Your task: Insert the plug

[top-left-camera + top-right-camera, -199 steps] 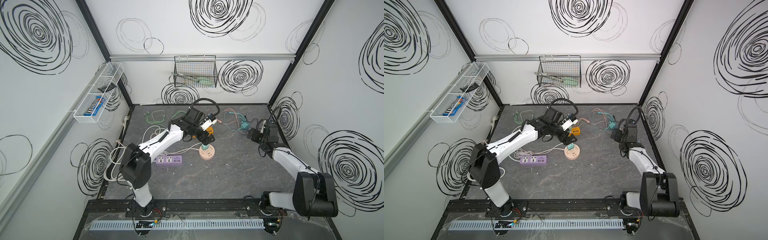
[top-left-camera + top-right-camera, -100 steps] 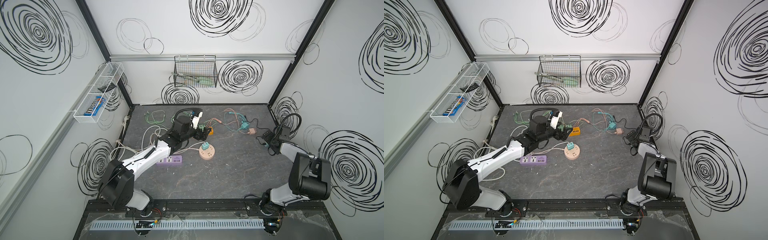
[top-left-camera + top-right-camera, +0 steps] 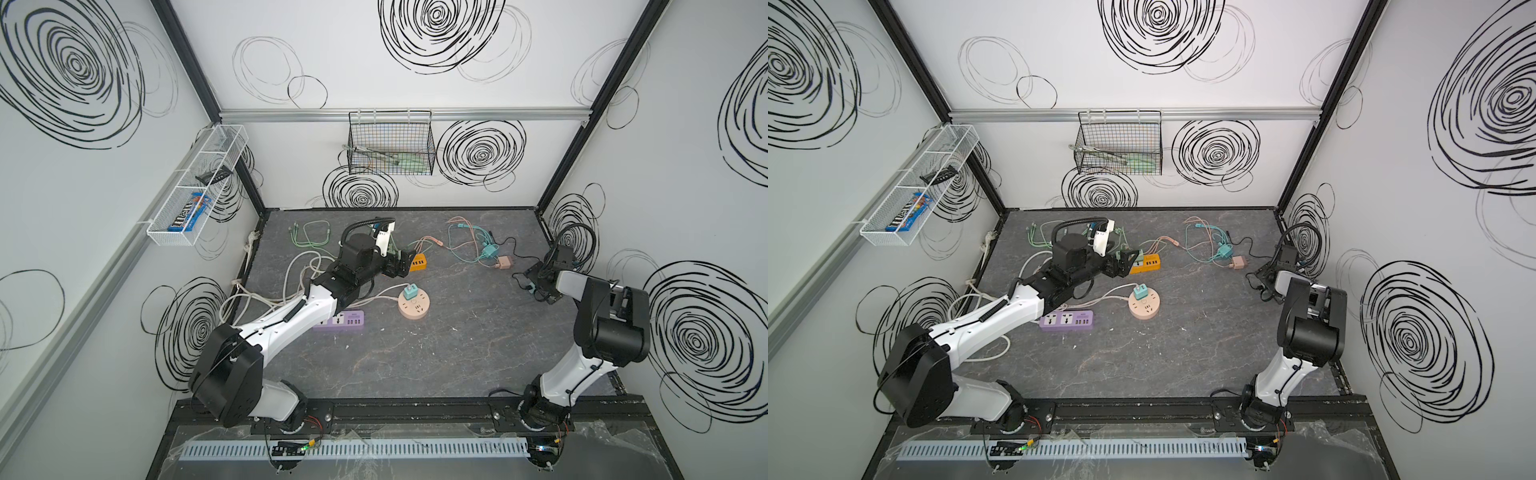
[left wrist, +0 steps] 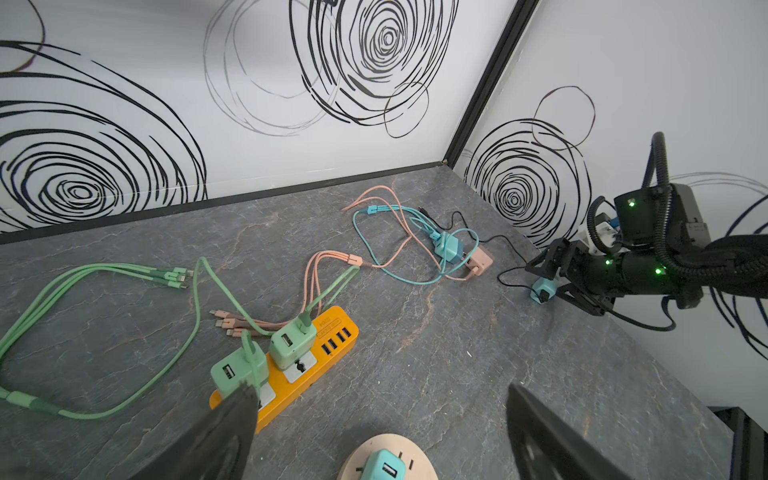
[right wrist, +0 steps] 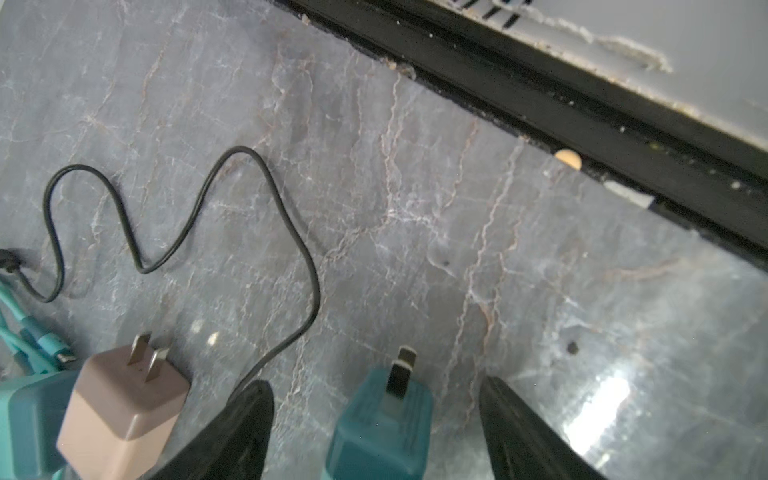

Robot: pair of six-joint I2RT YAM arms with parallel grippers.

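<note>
At the right edge of the worktop (image 3: pixel 457 353), near the right wall, the teal plug (image 5: pixel 378 428) lies on its side with its prongs pointing away from the right gripper (image 5: pixel 374 384). That gripper's jaws stand open on either side of the plug, a gap showing at each finger. A pink plug (image 5: pixel 124 407) lies just beside it, and a black cable (image 5: pixel 318 291) curls past. The left gripper (image 4: pixel 379 390) hangs wide open near the orange power strip (image 4: pixel 320 361) and the round socket (image 3: pixel 413 309).
</note>
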